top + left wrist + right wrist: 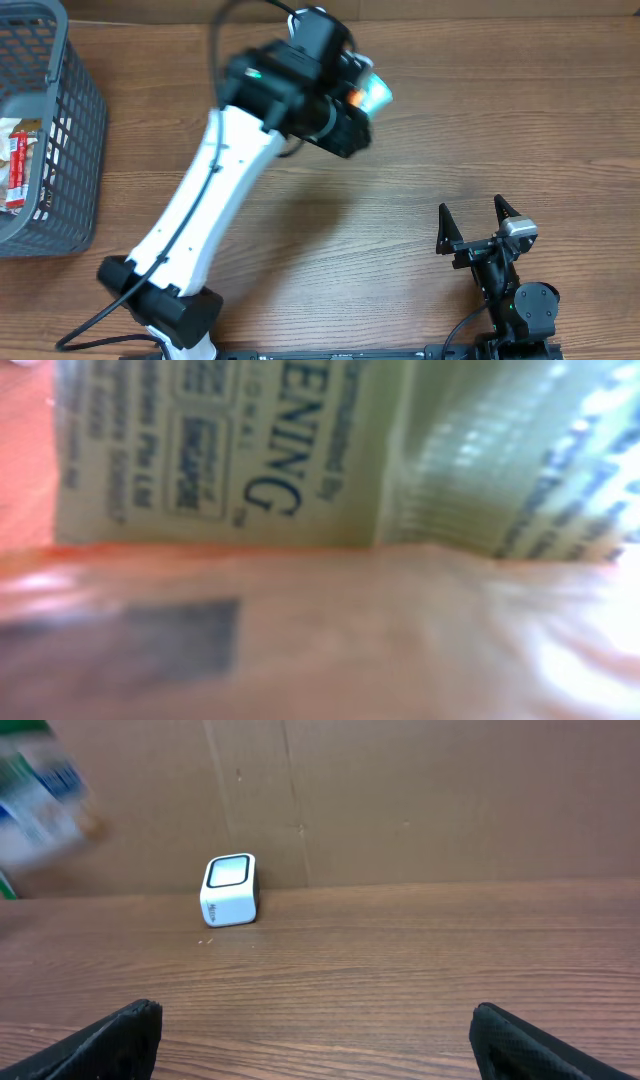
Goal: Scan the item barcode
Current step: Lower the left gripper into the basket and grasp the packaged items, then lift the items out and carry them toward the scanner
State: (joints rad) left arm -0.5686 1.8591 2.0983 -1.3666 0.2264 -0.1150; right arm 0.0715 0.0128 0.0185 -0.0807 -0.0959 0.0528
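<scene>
Over the far middle of the table, our left gripper pinches the packet and holds it in the air. From the right wrist view, the packet hangs higher than the white scanner and to its left, apart from it. We judge that the packet must come down toward the open table. Our right gripper rests on the near side, fingers spread wide, holding nothing.
</scene>
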